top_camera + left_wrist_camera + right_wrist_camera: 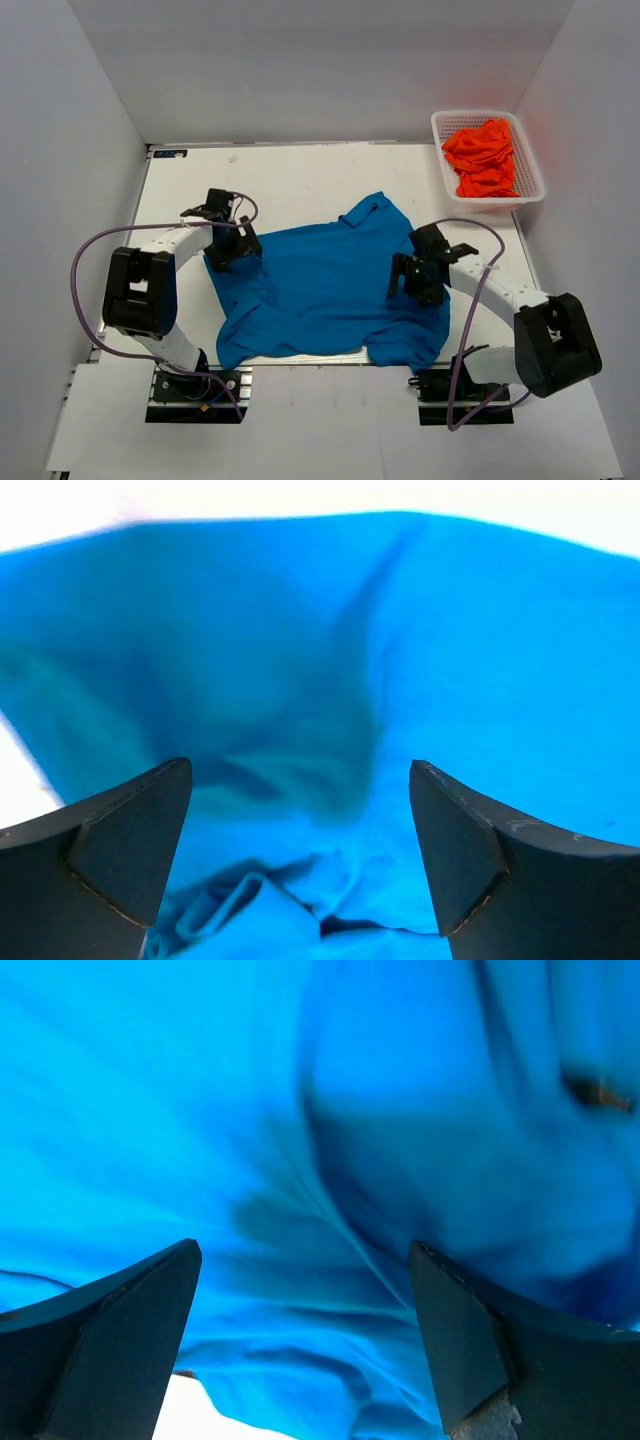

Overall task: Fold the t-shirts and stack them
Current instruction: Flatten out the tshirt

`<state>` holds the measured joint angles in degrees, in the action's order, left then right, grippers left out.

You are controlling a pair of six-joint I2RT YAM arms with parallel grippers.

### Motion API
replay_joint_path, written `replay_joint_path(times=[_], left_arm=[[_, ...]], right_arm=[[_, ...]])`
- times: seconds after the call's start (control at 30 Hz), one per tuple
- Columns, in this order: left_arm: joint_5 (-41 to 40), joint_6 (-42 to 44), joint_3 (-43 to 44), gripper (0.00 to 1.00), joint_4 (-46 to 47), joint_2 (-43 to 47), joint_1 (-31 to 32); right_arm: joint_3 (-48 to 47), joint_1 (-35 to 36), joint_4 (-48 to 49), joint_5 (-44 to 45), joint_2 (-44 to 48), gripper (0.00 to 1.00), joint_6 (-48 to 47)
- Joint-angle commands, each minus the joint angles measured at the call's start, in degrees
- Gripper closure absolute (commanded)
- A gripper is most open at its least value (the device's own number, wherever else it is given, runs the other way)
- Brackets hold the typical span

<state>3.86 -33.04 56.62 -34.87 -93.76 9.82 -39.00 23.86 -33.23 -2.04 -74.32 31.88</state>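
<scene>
A bright blue t-shirt (pixel 325 285) lies spread and wrinkled on the white table (pixel 290 175), its near hem at the table's front edge. My left gripper (pixel 232 250) is open over the shirt's left side; in the left wrist view (pixel 300 860) its jaws stand wide apart above a bunched hem fold (pixel 240 910). My right gripper (pixel 412 280) is open over the shirt's right side; in the right wrist view (pixel 300 1350) its jaws stand wide apart above rippled blue cloth (pixel 330 1160). Orange-red t-shirts (pixel 482 157) lie crumpled in a white mesh basket (pixel 440 160).
The basket stands at the back right, beside the right wall. Grey walls close in the table on the left, back and right. Cables loop from both arms near the front corners.
</scene>
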Motion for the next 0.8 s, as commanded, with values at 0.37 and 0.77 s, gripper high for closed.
replay_joint_path(times=[0.37, 0.77], left_arm=[[-17.6, -14.0, 3.1, 0.01, -18.6, 2.2, -2.8], [-12.9, -13.4, 0.6, 0.05, -14.0, -4.4, -2.3]], right_arm=[[-23.7, -0.6, -0.7, 15.9, -14.5, 0.1, -10.0], [-17.9, -4.1, -1.8, 20.6, -16.6, 0.1, -8.3]])
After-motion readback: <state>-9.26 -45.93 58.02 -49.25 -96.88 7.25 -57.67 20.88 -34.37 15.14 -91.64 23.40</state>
